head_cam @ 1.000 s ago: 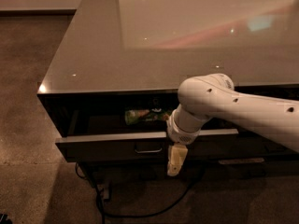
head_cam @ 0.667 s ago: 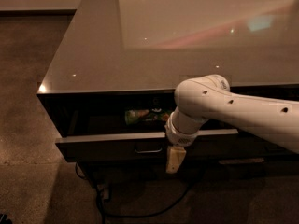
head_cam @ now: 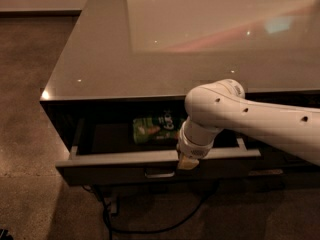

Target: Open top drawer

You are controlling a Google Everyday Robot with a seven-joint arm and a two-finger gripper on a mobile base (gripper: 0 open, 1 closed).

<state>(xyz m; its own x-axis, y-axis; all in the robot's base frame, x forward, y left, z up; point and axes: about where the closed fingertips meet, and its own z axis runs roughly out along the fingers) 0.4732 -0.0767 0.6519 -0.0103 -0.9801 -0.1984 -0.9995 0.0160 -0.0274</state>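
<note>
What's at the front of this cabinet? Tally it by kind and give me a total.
Open top drawer: 1
Green packet: 1, lying inside the drawer
Floor cable: 1, below the drawer
Tool: 1, at the drawer's front edge
Total: 4

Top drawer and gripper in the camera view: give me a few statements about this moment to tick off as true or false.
1. The top drawer stands pulled out. True.
2. The drawer holds nothing. False: a green packet lies inside.
3. The gripper is at the drawer's front edge, just right of the handle. True.
4. A cable lies inside the drawer. False: the cable runs along the floor below.
</note>
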